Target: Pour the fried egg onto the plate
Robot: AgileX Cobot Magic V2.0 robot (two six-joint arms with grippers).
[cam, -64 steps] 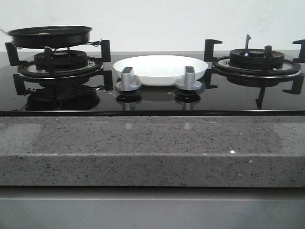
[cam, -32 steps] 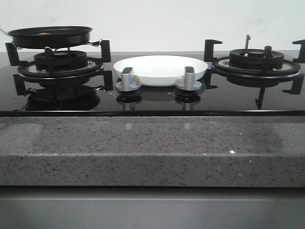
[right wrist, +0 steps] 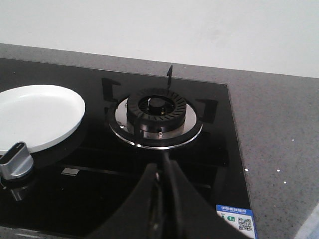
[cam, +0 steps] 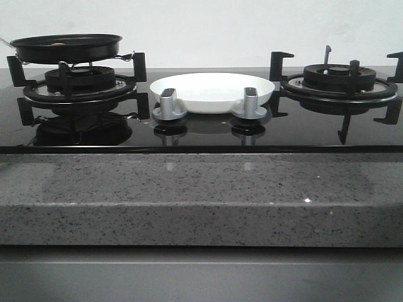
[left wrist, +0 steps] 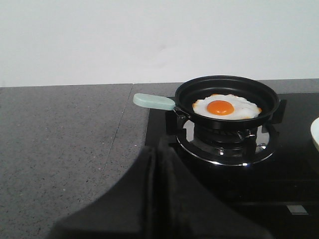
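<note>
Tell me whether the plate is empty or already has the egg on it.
Empty. The plate shows bare white in the right wrist view, while the fried egg lies flat inside the black pan on the left burner.

A kitchen: a black glass hob (cam: pixel 201 135) with two gas burners, left (cam: pixel 80 80) and right (cam: pixel 339 77), two silver knobs (cam: pixel 169 104) between, set in a speckled grey stone counter (cam: pixel 201 198) against a plain white wall (cam: pixel 201 28).
</note>
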